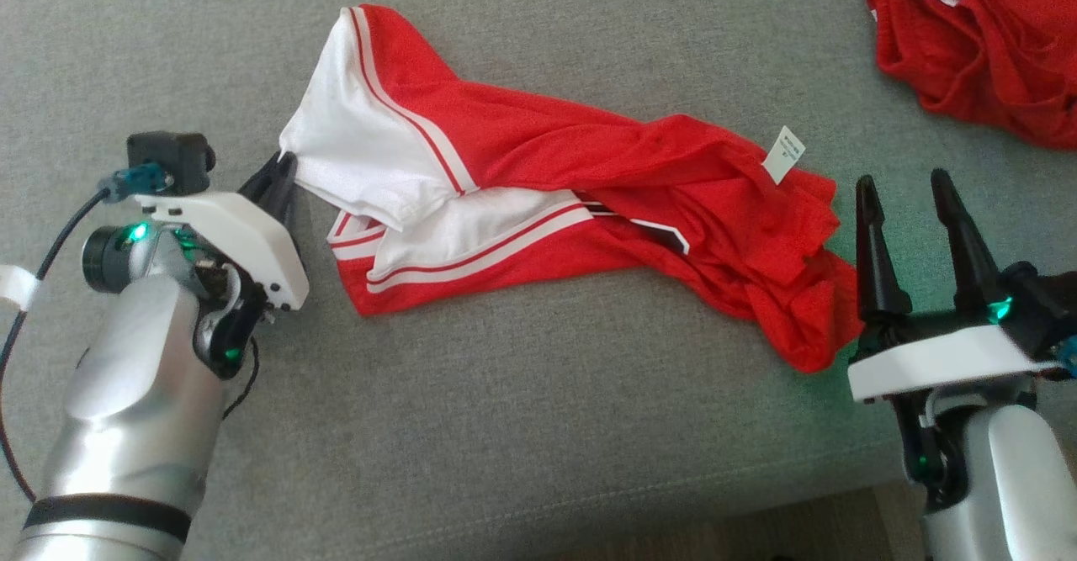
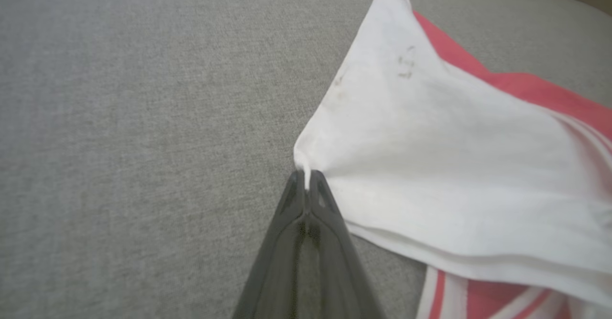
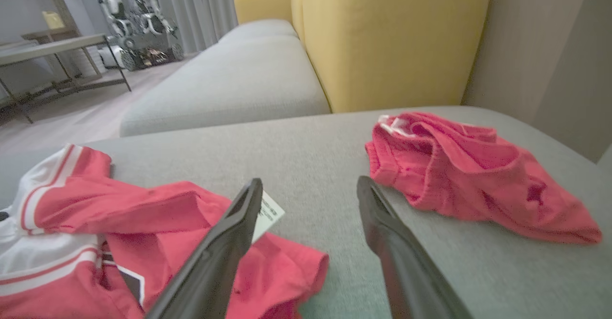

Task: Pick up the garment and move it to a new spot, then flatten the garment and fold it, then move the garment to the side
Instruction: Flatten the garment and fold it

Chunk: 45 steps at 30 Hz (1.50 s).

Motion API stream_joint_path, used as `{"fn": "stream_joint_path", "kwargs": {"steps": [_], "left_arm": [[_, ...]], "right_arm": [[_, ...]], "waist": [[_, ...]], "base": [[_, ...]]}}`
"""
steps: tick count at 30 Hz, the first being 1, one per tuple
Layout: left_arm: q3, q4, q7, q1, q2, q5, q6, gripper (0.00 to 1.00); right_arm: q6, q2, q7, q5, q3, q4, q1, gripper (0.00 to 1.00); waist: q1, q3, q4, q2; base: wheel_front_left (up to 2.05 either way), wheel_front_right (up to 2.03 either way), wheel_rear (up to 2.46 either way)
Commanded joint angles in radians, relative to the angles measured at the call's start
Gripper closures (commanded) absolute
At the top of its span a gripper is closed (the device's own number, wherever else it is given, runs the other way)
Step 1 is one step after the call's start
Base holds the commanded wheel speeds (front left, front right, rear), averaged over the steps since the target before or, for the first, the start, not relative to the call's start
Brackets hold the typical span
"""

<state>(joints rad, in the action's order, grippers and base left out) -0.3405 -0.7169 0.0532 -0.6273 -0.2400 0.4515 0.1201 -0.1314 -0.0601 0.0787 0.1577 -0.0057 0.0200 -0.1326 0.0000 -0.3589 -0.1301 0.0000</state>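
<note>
The garment (image 1: 538, 174) is a red jersey with white panels and stripes, lying crumpled across the grey cushion (image 1: 522, 426). My left gripper (image 1: 286, 161) is shut on the corner of its white panel (image 2: 430, 166), pinching the cloth at the fingertips (image 2: 306, 178). My right gripper (image 1: 904, 187) stands open just right of the garment's red end, above the cushion, with nothing between its fingers (image 3: 229, 233). A white label (image 1: 782, 155) sticks up from the red end, and in the right wrist view the label (image 3: 267, 214) sits just behind the left finger.
A second red garment (image 1: 984, 39) lies bunched at the far right of the cushion, seen also as the red garment (image 3: 473, 175) ahead of the right gripper. A yellow backrest (image 3: 382, 37) rises behind it. The cushion's front edge (image 1: 757, 510) runs near the right arm.
</note>
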Motion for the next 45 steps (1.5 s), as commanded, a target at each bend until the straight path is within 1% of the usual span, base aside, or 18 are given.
{"fn": "stream_joint_path", "kwargs": {"steps": [1,5,9,16,17,18,19,20,21,25,28,33,39,45], "left_arm": [[0.010,-0.003,-0.004,-0.002,-0.030,-0.008,0.003,1.00],[0.001,-0.010,-0.026,-0.008,-0.026,-0.014,0.000,1.00],[-0.005,-0.017,-0.039,-0.020,-0.022,-0.016,-0.001,1.00],[-0.013,-0.029,-0.067,-0.035,-0.012,-0.015,-0.002,1.00],[-0.014,-0.030,-0.071,-0.036,-0.011,-0.015,-0.002,1.00],[-0.014,-0.030,-0.071,-0.036,-0.011,-0.015,-0.002,1.00],[-0.016,-0.032,-0.075,-0.037,-0.010,-0.015,-0.002,1.00],[-0.017,-0.033,-0.079,-0.038,-0.010,-0.015,-0.002,1.00],[-0.017,-0.034,-0.085,-0.038,-0.009,-0.014,-0.002,1.00],[-0.014,-0.030,-0.119,-0.039,-0.008,-0.012,-0.008,1.00],[-0.006,-0.019,-0.153,-0.038,-0.013,-0.009,-0.015,1.00],[0.016,0.037,-0.222,-0.032,-0.028,-0.008,-0.043,1.00],[0.046,0.183,-0.272,-0.024,-0.043,-0.011,-0.089,1.00],[0.076,0.402,-0.287,-0.035,-0.053,-0.017,-0.135,1.00]], "right_arm": [[0.001,0.002,-0.028,0.013,0.009,-0.019,0.005,0.00],[0.001,0.003,-0.114,0.030,-0.004,-0.008,0.022,0.00],[0.001,0.003,-0.179,0.064,0.020,0.009,0.011,0.00],[0.001,-0.010,-0.218,0.118,0.031,0.079,-0.040,0.00],[0.001,-0.011,-0.218,0.127,0.032,0.091,-0.048,0.34],[0.001,-0.011,-0.218,0.127,0.032,0.091,-0.048,0.34],[0.001,-0.014,-0.218,0.134,0.033,0.102,-0.055,0.55],[0.001,-0.016,-0.219,0.146,0.037,0.112,-0.062,0.65],[0.001,-0.018,-0.220,0.161,0.040,0.122,-0.068,1.00],[0.001,-0.033,-0.210,0.183,0.036,0.141,-0.077,1.00],[0.001,-0.042,-0.187,0.184,0.017,0.130,-0.072,1.00],[0.001,-0.071,-0.123,0.130,-0.017,0.078,-0.073,1.00],[0.001,-0.104,-0.075,0.053,-0.042,-0.016,-0.099,1.00],[0.001,-0.169,-0.069,0.013,-0.045,-0.136,-0.169,1.00]], "waist": [[0.0000,0.001,0.002,0.0000],[0.0000,-0.001,0.009,0.0000],[0.0000,-0.011,0.018,0.0000],[0.0000,-0.023,0.034,0.0000],[0.0000,-0.024,0.036,0.0000],[0.0000,-0.024,0.036,0.0000],[0.0000,-0.025,0.038,0.0000],[0.0000,-0.025,0.040,0.0000],[0.0000,-0.026,0.042,0.0000],[0.0000,-0.025,0.049,0.0000],[0.0000,-0.022,0.052,0.0000],[0.0000,-0.010,0.052,0.0000],[0.0000,0.026,0.066,0.0000],[0.0000,0.078,0.083,0.0000]], "base": [[0.00,0.00,0.00],[0.00,0.00,0.00],[0.00,0.00,0.00],[0.00,0.00,0.00],[0.00,0.00,0.00],[0.00,0.00,0.00],[0.00,0.00,0.00],[0.00,0.00,0.00],[0.00,0.00,0.00],[0.00,0.00,0.00],[0.00,0.00,0.00],[0.00,0.00,0.00],[0.00,0.00,0.00],[0.00,0.00,0.00]]}}
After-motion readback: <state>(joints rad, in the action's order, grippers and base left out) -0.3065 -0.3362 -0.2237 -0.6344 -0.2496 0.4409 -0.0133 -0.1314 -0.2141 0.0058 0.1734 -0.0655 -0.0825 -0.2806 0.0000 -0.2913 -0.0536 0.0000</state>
